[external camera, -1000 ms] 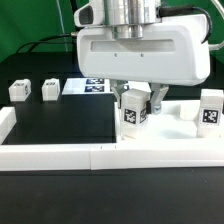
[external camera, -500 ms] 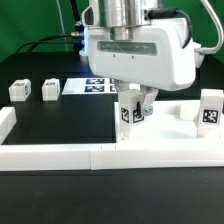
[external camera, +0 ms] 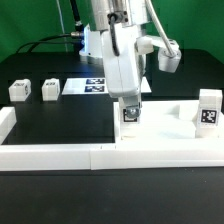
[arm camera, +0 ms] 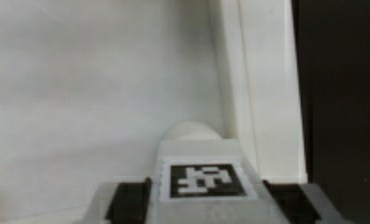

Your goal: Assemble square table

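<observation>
My gripper [external camera: 131,106] is shut on a small white tagged leg [external camera: 131,114] and holds it upright at the corner of the white square tabletop [external camera: 166,128] nearest the exterior view's left. In the wrist view the leg [arm camera: 203,175] shows its tag between the two dark fingers [arm camera: 132,203], over the tabletop's flat face [arm camera: 93,90] beside its raised rim [arm camera: 256,80]. A second leg [external camera: 208,110] stands on the tabletop at the exterior view's right. Two more legs [external camera: 19,90] [external camera: 49,90] lie on the black table at the back left.
The marker board [external camera: 86,87] lies behind the arm. A long low white border wall [external camera: 60,155] runs along the front and turns up at the exterior view's left [external camera: 6,124]. Black table [arm camera: 342,80] lies past the tabletop's rim.
The wrist has turned about a quarter turn around its vertical axis with the leg held in place; the hand's wide face now shows edge-on. The leg has stayed at the same corner.
</observation>
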{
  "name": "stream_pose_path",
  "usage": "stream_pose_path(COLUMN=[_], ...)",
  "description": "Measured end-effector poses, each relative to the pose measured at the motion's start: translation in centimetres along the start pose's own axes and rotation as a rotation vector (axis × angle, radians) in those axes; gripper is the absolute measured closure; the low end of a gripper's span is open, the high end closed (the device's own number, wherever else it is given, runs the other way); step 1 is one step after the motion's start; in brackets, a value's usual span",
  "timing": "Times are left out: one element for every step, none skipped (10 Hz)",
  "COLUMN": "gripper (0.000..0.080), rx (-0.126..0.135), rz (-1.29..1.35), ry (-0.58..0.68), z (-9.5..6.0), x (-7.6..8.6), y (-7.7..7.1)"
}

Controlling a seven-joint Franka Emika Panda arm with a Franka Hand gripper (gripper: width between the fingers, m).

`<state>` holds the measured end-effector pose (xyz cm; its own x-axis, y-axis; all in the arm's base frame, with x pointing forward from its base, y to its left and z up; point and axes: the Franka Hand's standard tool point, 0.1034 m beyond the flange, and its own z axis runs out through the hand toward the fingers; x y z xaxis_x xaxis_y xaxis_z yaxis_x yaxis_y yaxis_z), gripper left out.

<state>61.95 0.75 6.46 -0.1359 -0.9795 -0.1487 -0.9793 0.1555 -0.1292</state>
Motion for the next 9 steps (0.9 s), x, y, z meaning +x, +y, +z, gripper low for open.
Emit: stream_pose_path(gripper=[0.0431,0.0223,0.0223,0.0170,0.0156,0.0151,0.0151,0.0150,0.0150], rx=[-0.001,0.001,0.001,0.000,-0.002,-0.003,-0.004,-0.009,-0.015], rz=[-0.054,-0.227,-0.433,-0.598,-0.617,-0.667,-0.753,-0.855,-1.052], ry=[0.004,0.012,0.016,0.015,0.016,0.017,0.019,0.025,0.039], z=[-0.04,-0.25,-0.46,-0.50,-0.43,-0.43,-0.44,-0.49,-0.68], x=[0.02,-0.07,-0.12,-0.14,-0.08,-0.03,0.04,0.22,0.58], y=[-0.05,-0.36,-0.52,-0.50,-0.47,-0.47,-0.49,-0.54,-0.91])
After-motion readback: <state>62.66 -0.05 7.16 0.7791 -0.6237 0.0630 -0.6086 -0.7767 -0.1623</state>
